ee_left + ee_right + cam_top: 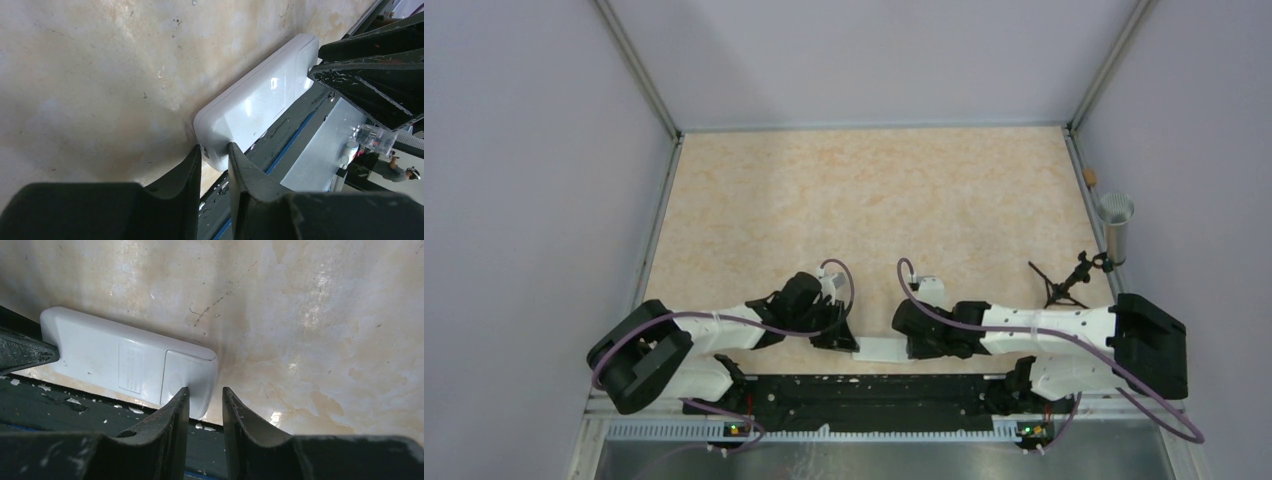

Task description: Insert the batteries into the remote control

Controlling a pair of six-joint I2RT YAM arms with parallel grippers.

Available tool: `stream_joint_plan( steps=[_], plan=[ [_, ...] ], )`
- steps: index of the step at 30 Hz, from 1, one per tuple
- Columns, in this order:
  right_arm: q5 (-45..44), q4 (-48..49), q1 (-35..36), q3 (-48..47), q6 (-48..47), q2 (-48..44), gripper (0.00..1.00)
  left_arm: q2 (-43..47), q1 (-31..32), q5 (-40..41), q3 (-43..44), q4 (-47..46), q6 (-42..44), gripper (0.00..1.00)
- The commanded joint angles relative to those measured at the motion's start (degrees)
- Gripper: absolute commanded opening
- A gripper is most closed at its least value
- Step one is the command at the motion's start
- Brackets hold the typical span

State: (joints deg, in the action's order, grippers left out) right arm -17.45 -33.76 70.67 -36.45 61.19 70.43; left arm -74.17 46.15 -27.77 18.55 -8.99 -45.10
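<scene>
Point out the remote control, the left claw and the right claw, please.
remote control (127, 362): right wrist view, on its plain white back.
left claw (215, 150): left wrist view, midway between its fingertips.
right claw (205, 392): right wrist view, midway between its fingertips.

Wearing white shells along the left arm (724, 328) and right arm (1049, 325), swelling into bulky black joint housings (639, 358) near the bases; trailing thin, looping purple cables (834, 263); ending in black wedge-shaped fingers (365, 90), showing pale scuffs.
</scene>
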Motion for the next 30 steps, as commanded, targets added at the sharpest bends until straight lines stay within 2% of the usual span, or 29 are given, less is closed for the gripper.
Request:
stream_joint_plan(
  steps=[1, 11, 16, 23, 30],
  plan=[
    [0.1, 1.7, -1.0, 1.2, 0.4, 0.3, 0.28, -2.2, 0.8, 2.9, -1.1, 5.9, 1.8, 0.25],
    [4.3, 6.5, -1.2, 4.7, 0.3, 1.5, 0.26, -3.2, 1.0, 2.8, -0.8, 5.6, 1.8, 0.23],
    [6.7, 9.8, -1.2, 6.5, 0.3, 1.5, 0.20, -3.7, 1.2, 2.5, -0.8, 4.8, 1.5, 0.20],
    [9.5, 14.6, -0.2, 5.2, -0.8, 5.8, 0.19, -4.3, 2.4, 2.3, -0.4, 3.7, 0.9, 0.15],
    [7.9, 11.0, 0.5, 1.8, -2.9, 8.6, 0.20, -3.3, 2.8, 3.7, -0.1, 5.0, 0.7, 0.15]
  ],
)
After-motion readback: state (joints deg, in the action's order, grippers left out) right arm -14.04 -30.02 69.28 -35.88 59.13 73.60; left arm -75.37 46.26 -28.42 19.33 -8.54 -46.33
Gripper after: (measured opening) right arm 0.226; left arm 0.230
